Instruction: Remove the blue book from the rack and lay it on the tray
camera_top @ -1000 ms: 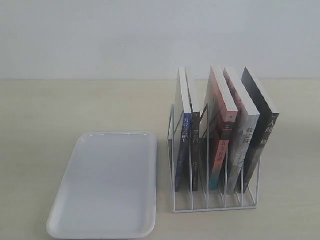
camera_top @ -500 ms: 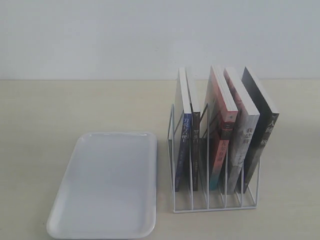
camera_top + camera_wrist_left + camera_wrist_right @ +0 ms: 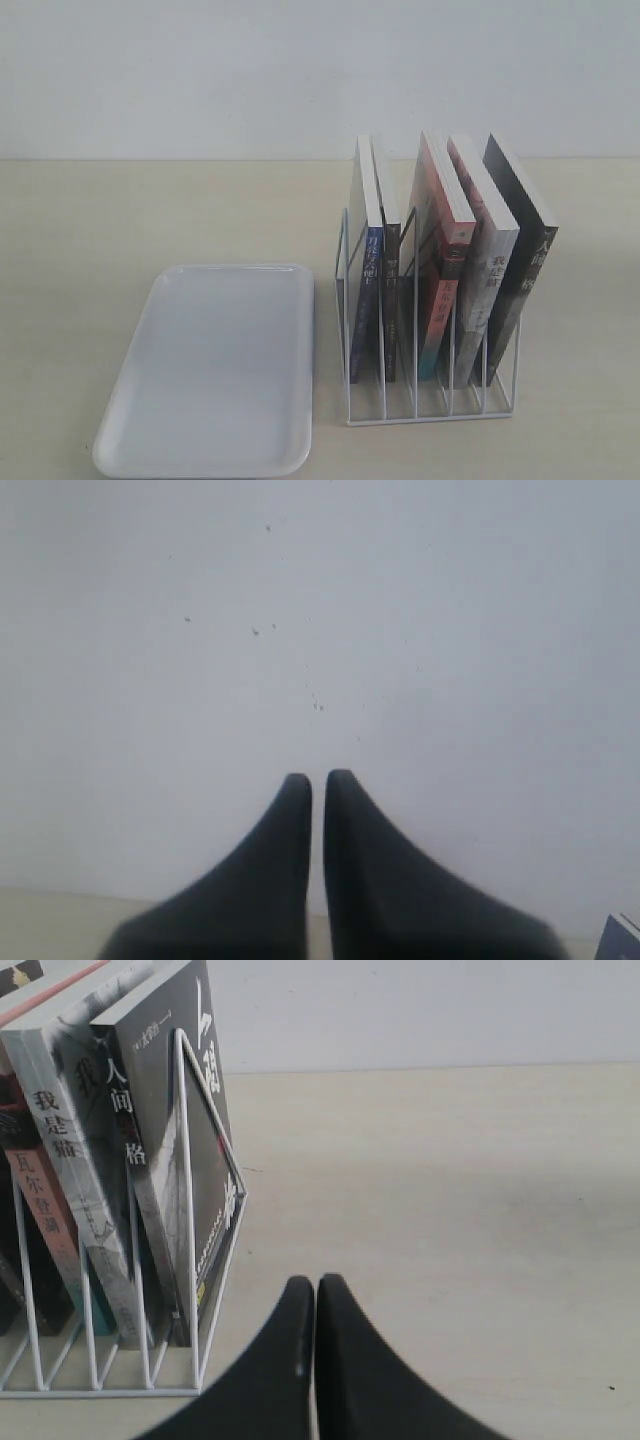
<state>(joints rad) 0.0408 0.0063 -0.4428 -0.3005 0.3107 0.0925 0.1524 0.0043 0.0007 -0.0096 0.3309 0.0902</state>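
The blue book (image 3: 366, 268) stands upright in the leftmost slot of the white wire rack (image 3: 430, 400), its blue spine with white characters facing the camera. The flat white tray (image 3: 212, 368) lies on the table just left of the rack. Neither arm shows in the exterior view. My left gripper (image 3: 317, 778) is shut, empty, pointing at a blank white wall. My right gripper (image 3: 316, 1282) is shut, empty, low over the table beside the rack's (image 3: 190, 1210) outer end, near the black-covered book (image 3: 165, 1130). The blue book is out of the right wrist view; only its corner shows at the lower right edge of the left one.
Several other books share the rack: a dark brown-spined one (image 3: 392, 290) beside the blue book, then an orange-spined one (image 3: 445, 290), a pale one (image 3: 490, 290) and the black one (image 3: 525, 280). The beige table (image 3: 150, 210) extends behind the tray to a white wall.
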